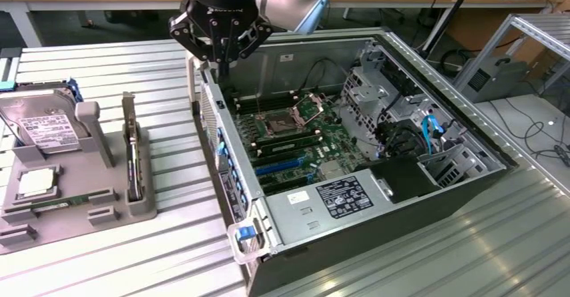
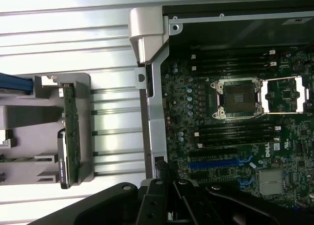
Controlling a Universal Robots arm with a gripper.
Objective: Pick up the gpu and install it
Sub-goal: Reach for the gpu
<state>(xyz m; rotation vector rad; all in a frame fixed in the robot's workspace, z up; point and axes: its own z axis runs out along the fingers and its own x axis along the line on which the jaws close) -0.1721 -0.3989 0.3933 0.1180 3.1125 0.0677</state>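
The gripper (image 1: 221, 61) is seen clenched empty over the computer case (image 1: 303, 60), and the gpu (image 1: 132, 157) is propped in the holder (image 1: 107, 213).

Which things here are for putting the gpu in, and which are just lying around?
For the job:
- the gpu, standing on edge in the grey holder
- the claw, above the back edge of the open computer case

Just lying about:
- the hard drive
- the processor chip
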